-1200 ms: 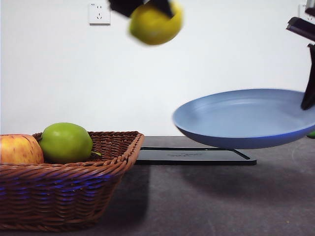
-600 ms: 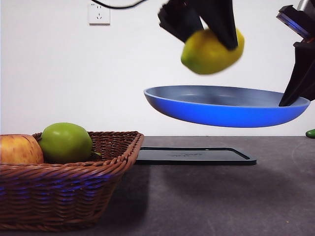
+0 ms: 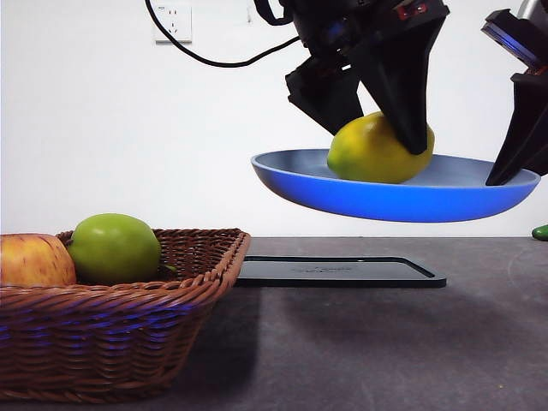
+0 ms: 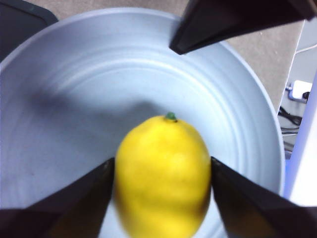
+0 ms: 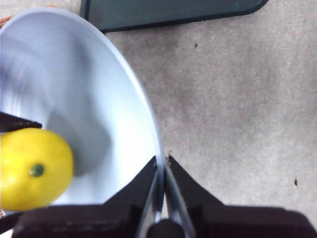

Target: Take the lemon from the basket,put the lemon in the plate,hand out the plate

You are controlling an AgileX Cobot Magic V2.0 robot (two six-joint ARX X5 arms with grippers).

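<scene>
The yellow lemon sits low in the light-blue plate, which hangs level in the air above the table. My left gripper comes down from above and is opening around the lemon, one black jaw on each side. Around it the left wrist view shows the plate's bare floor. My right gripper is shut on the plate's right rim; in its wrist view the gripper pinches the thin rim of the plate, with the lemon inside. The wicker basket stands at the near left.
A green apple and a red-yellow apple lie in the basket. A flat black tray lies on the table under the raised plate. A small green thing shows at the right edge.
The left gripper carried the lemon rightward and down into the plate. The plate rose and shifted left a second ago, and has stayed still since half a second ago.
</scene>
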